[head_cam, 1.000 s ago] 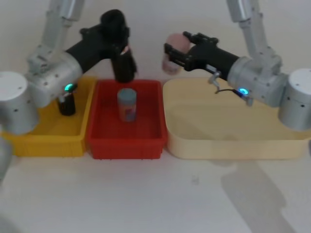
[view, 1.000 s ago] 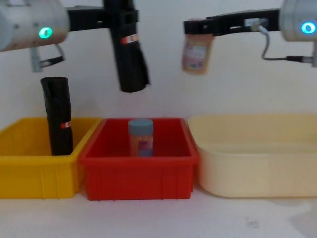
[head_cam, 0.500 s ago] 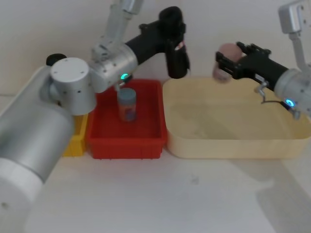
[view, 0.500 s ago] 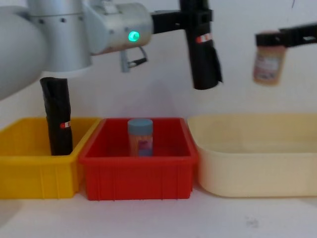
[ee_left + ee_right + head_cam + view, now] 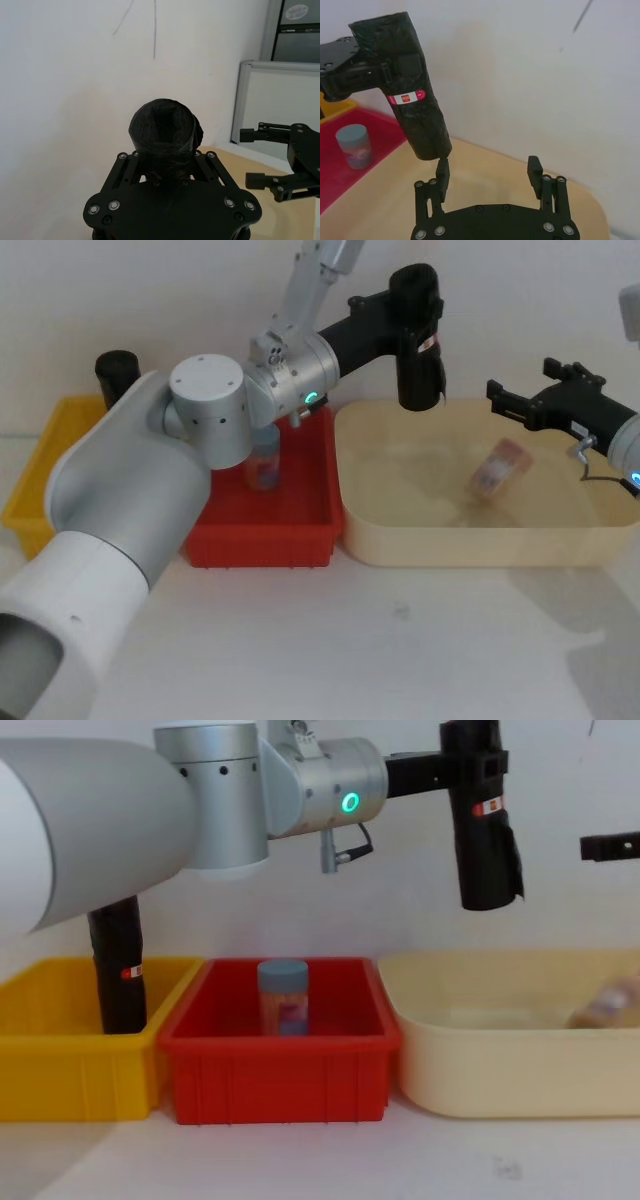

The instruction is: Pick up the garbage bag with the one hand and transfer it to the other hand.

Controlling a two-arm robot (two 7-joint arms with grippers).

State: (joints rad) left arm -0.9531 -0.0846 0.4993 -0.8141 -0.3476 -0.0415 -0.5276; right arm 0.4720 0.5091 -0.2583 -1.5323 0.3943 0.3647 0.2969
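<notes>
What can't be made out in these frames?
- How the left end effector grips the garbage bag: in the left wrist view, the bag's end and the end effector's body hide the contact.
- The jar in the beige tub: blurred in the head view, label unreadable; in the chest view, it is blurred and cut off by the right edge.
- The blue-capped jar in the red bin: in the head view, the left arm covers its cap.
- Chest view: right end effector cut off by the right edge.

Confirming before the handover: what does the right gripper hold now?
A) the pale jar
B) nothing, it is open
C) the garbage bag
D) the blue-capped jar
B: the right gripper is open and empty; the pale jar lies in the beige tub, and the left gripper holds the garbage bag.
</notes>
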